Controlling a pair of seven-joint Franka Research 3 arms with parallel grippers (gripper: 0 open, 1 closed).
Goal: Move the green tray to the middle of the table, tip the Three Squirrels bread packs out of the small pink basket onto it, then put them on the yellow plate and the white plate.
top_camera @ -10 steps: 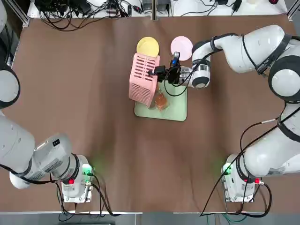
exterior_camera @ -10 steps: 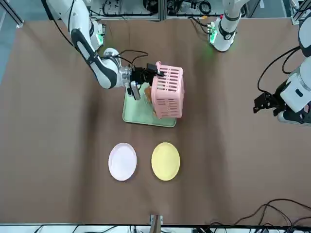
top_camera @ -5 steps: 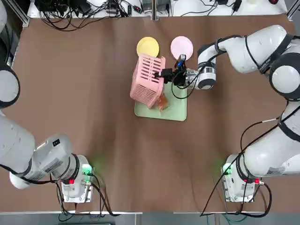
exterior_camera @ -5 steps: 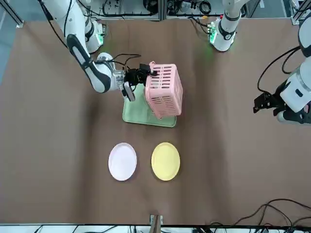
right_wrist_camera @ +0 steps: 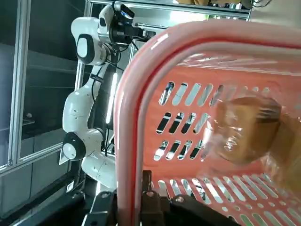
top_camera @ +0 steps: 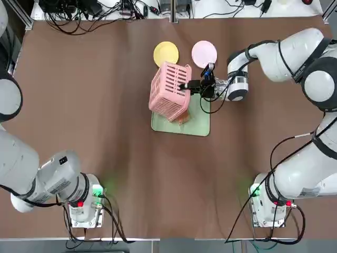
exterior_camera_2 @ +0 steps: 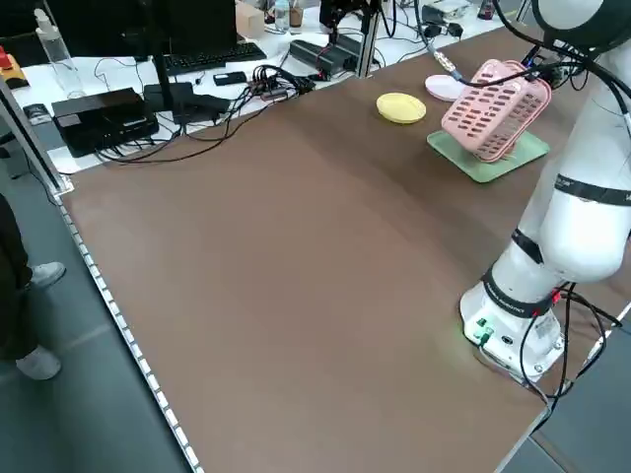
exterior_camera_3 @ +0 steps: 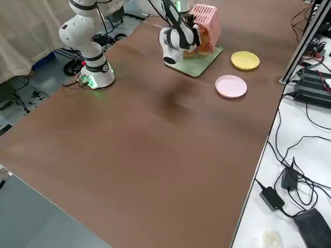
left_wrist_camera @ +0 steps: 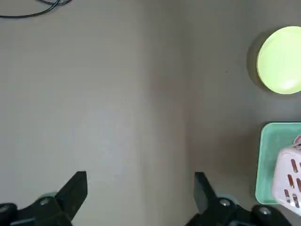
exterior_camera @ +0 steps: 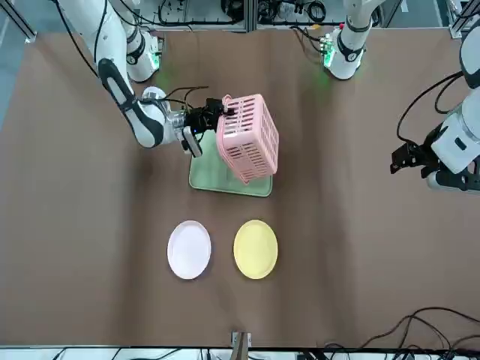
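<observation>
Pink basket, tipped over green tray, upper centre of frame.
Right gripper clamped on basket rim; bread packs inside. Left gripper spread wide, holding nothing, at the right edge.

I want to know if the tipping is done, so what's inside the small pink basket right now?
The right wrist view shows two bread packs inside the small pink basket, which the right gripper holds tilted over the green tray. The basket's walls hide whether others remain.

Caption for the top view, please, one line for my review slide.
Right gripper tilts the small pink basket over the green tray, beside the yellow plate and white plate.
</observation>
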